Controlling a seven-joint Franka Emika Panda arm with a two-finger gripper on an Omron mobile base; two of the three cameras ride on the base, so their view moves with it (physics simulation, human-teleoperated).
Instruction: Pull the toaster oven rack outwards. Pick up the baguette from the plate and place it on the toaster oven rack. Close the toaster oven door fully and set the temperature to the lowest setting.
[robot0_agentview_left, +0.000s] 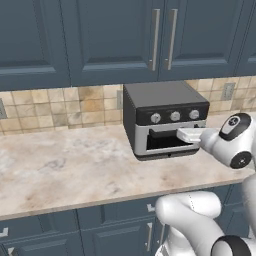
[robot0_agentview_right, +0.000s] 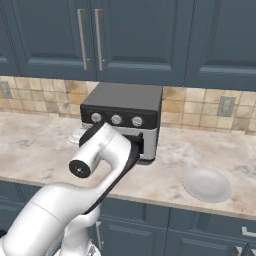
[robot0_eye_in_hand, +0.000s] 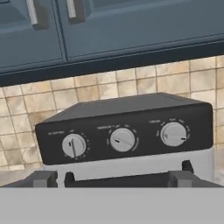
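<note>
Right now the gripper (robot0_agentview_left: 186, 135) is hovering with jaws spread wide and nothing between them, pressing close at the front of the toaster oven (robot0_agentview_left: 165, 117); its three knobs are lying just above and ahead of the fingertips (robot0_eye_in_hand: 188, 166), running crosswise, while the plate (robot0_agentview_right: 206, 184) is sitting bare, well off to the hand's right
</note>
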